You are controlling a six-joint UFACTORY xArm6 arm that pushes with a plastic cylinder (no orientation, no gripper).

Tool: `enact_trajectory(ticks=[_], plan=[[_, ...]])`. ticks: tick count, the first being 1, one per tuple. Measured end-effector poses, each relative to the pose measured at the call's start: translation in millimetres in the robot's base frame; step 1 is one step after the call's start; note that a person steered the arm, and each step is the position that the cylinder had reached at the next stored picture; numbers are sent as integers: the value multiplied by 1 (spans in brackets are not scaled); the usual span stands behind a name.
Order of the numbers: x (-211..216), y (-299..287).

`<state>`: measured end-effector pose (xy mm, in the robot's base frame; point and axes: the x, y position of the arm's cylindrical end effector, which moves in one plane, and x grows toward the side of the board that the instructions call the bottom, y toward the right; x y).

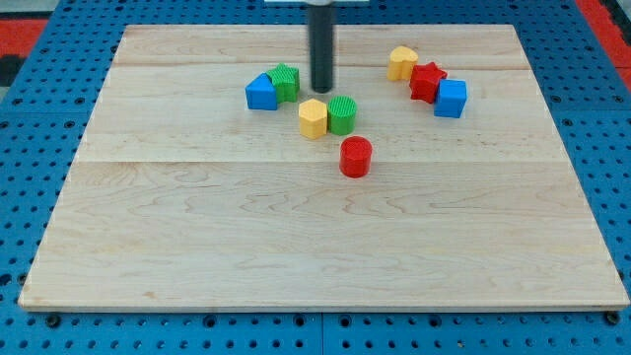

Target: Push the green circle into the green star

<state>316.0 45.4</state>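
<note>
The green circle (342,114) sits near the board's upper middle, touching a yellow block (313,118) on its left. The green star (285,80) lies up and to the left, touching a blue block (261,93). My tip (321,90) is the lower end of the dark rod that comes down from the view's top. It stands just above and left of the green circle, between it and the green star, apart from both.
A red cylinder (355,157) lies below the green circle. At the upper right a yellow block (401,63), a red star (427,81) and a blue cube (451,98) cluster together. The wooden board (325,247) rests on a blue pegboard.
</note>
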Motion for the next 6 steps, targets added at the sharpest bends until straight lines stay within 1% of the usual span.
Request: enact_trajectory(ticks=[1, 2, 3, 4, 5, 6], plan=[[31, 59], [67, 54], [65, 18], [37, -24], [6, -53], [5, -50]])
